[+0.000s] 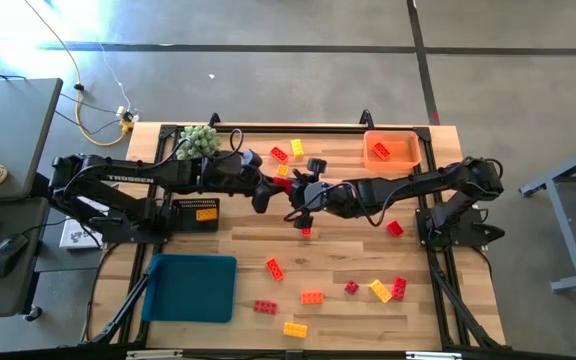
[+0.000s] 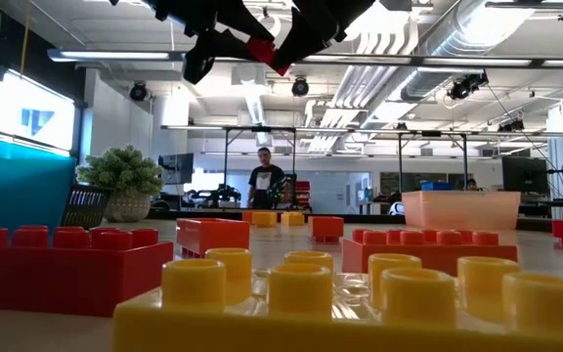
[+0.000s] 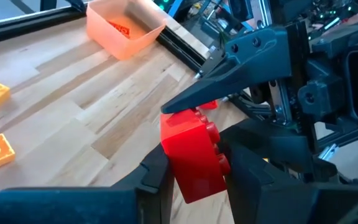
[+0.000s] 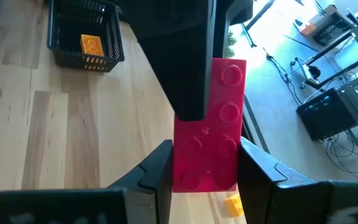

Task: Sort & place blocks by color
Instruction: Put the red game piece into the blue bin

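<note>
Red is the colour that matters: one red brick (image 4: 207,124) hangs in the air over the middle of the table, caught between both grippers at once.

Working left to right in the high view. At 9 o'clock the left arm reaches in over a black basket (image 1: 196,212) with a yellow brick inside; a teal tray (image 1: 190,288) lies at 7 o'clock and a green plant ball (image 1: 197,141) at 11. The left gripper (image 3: 194,174) has its fingers on either side of the red brick, near or on its two side faces; they are part closed, and I cannot tell whether the grasp is firm.

At centre the two grippers meet nose to nose. The right gripper (image 4: 205,168) is clenched on the same brick, fingers across its narrow width. In its wrist view the brick's long axis runs straight out from between its fingers toward the left arm.

Judgement: this is a hand-over. It turns on that axis. Each gripper holds one end of the long brick, so neither is nearer; the brick lies between them.

Farther right, an orange bin (image 1: 392,150) at 1 o'clock holds a red brick. Loose blocks lie at 12 o'clock and across 5 to 6 o'clock, well apart from the grippers. One small red brick (image 1: 306,231) sits on the wood just beneath the meeting point.
</note>
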Controlling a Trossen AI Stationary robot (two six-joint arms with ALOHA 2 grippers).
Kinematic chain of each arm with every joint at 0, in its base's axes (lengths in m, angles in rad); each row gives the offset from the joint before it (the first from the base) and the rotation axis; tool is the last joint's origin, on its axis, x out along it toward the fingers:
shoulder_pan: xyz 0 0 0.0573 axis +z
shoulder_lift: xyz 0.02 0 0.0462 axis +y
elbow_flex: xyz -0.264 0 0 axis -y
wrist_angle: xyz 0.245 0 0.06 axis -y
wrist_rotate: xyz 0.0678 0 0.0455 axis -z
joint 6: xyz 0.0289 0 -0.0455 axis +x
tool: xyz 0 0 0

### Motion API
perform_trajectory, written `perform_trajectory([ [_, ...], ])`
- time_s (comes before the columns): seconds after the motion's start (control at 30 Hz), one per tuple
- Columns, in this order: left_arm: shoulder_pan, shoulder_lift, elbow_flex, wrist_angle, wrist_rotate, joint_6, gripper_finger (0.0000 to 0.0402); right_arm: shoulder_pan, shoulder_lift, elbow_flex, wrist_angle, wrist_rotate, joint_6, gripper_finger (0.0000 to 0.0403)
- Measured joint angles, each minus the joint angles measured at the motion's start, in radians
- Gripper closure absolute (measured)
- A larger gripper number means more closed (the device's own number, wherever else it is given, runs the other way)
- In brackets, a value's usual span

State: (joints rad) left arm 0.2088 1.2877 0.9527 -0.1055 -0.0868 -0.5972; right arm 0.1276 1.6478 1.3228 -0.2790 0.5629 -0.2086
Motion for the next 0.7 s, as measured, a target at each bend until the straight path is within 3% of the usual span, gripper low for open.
perform_trajectory([
  [0.1, -0.011, 0.000, 0.000, -0.003, -0.004, 0.026, 0.0316, 0.001, 0.000, 0.000, -0.001, -0.003, -0.007, 0.0282],
  [0.43, -0.058, 0.001, 0.000, -0.084, -0.047, 0.146, 0.0323, 0.011, -0.001, 0.000, -0.032, 0.005, 0.026, 0.0159],
  [0.7, -0.124, -0.001, 0.000, -0.197, -0.064, 0.160, 0.0323, 0.061, -0.001, 0.000, -0.075, 0.027, 0.057, 0.0148],
])
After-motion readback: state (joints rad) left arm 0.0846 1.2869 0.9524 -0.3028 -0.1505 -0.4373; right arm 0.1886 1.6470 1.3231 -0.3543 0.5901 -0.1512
